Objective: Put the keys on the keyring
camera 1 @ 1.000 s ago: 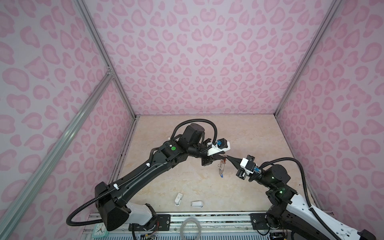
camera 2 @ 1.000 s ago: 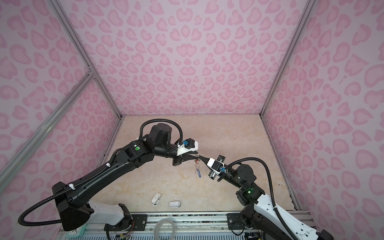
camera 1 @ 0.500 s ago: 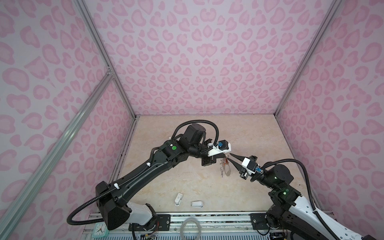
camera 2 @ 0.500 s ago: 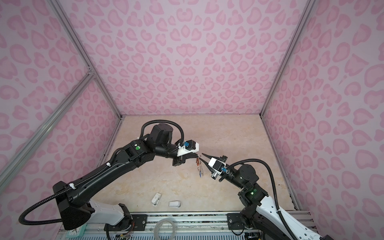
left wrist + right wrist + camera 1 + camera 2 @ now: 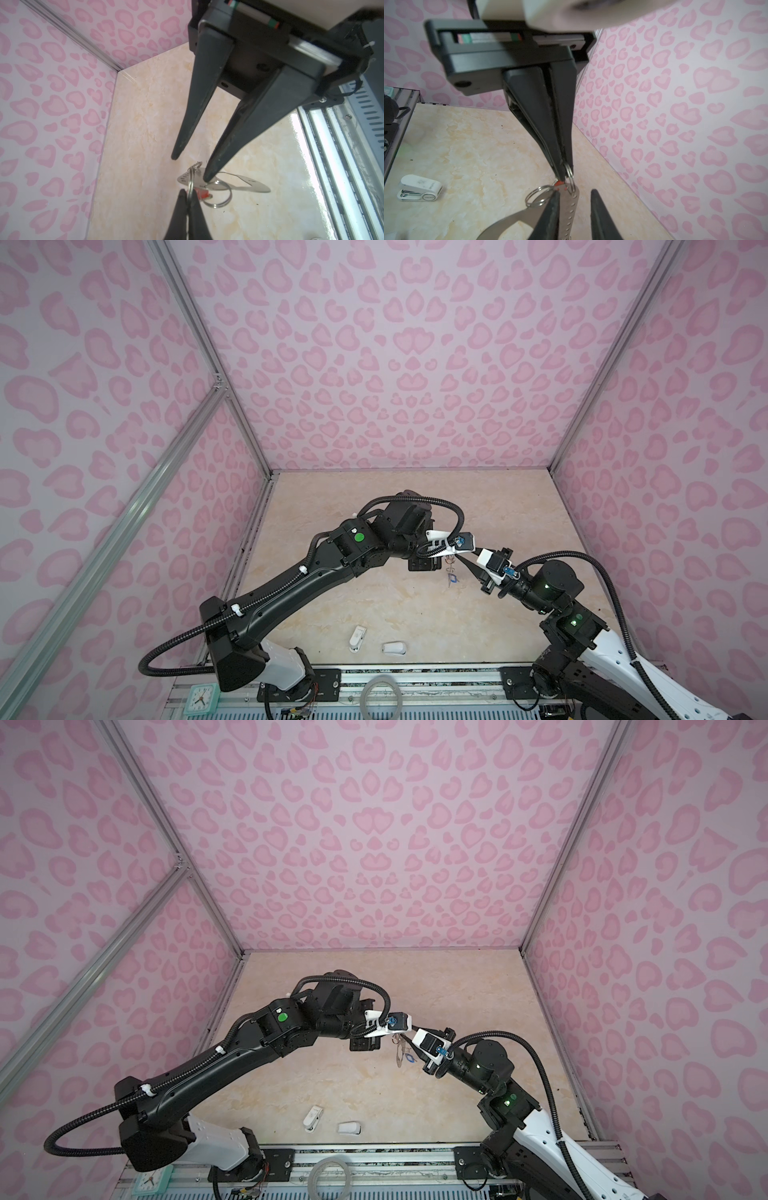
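Above the middle of the floor, my left gripper (image 5: 188, 192) is shut on a small wire split ring (image 5: 190, 182) at the edge of the keyring (image 5: 252, 185), a thin grey plate. A red-orange key tag (image 5: 204, 193) shows just behind that ring, and a larger split ring (image 5: 220, 196) hangs beside it. My right gripper (image 5: 574, 192) is open, with the plate's hole-lined edge (image 5: 571, 209) between its fingers. One of those fingers (image 5: 552, 205) lies against the plate. In both top views the keyring (image 5: 450, 572) (image 5: 401, 1052) dangles between the two grippers.
Two small white plastic pieces (image 5: 357, 637) (image 5: 394, 648) lie on the floor near the front edge. A pale grey hoop (image 5: 380, 697) and a small clock (image 5: 199, 697) sit on the front rail. Pink patterned walls (image 5: 395, 364) close in three sides.
My left gripper has shut on the small split ring. My right gripper has opened off the plate and edged closer to the left gripper.
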Action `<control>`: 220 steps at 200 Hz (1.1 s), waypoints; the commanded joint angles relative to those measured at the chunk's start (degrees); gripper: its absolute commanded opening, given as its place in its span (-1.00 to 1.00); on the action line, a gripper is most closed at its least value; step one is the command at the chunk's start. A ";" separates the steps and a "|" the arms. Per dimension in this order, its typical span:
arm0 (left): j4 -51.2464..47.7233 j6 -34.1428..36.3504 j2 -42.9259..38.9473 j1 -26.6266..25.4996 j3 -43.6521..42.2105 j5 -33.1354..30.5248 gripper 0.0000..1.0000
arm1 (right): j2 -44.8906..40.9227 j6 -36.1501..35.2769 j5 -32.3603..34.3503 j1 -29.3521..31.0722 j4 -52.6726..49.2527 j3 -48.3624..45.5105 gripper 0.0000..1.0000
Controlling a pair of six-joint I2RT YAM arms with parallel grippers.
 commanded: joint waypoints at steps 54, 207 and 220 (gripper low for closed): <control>-1.48 2.54 0.66 -0.92 1.58 -2.80 -0.93 | 1.77 0.88 -1.41 0.02 4.08 0.01 -0.59; 2.09 0.36 -0.53 -0.80 -0.40 0.10 -0.75 | 2.09 0.40 -1.32 -0.10 5.33 -1.48 -1.00; 2.86 -0.46 -0.84 -0.25 -0.94 0.17 -0.63 | 1.69 0.61 -1.31 -0.16 5.67 -1.93 -1.00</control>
